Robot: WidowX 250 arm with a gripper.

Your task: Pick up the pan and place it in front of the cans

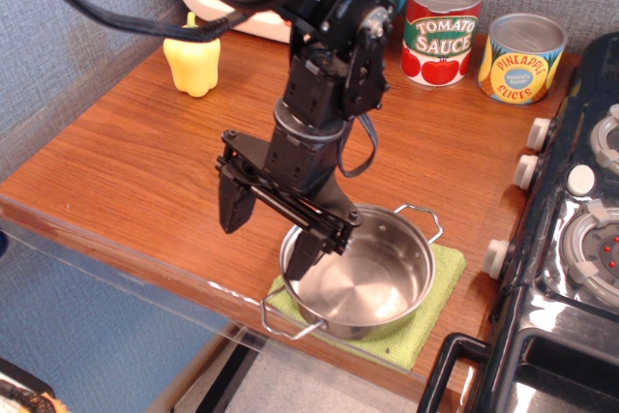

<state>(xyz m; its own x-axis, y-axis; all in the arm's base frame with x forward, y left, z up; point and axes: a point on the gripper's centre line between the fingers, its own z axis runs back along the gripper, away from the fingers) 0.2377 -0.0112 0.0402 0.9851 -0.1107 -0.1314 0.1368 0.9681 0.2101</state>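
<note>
pan [363, 273] on cloth [426, 321], table's near edge | cans [481, 38] behind, well apart

1. The arm [324, 65] was black, with round, thick joints.
2. A black cable [116, 18] looped along it.
3. The gripper [269, 234] had two flat black fingers [233, 202].

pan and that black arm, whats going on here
The arm's open tool straddles the near-left rim of the pan, one finger inside, one outside. The pan sits on a green cloth at the counter's front edge, not yet lifted. The cans stand at the back by the wall.
</note>
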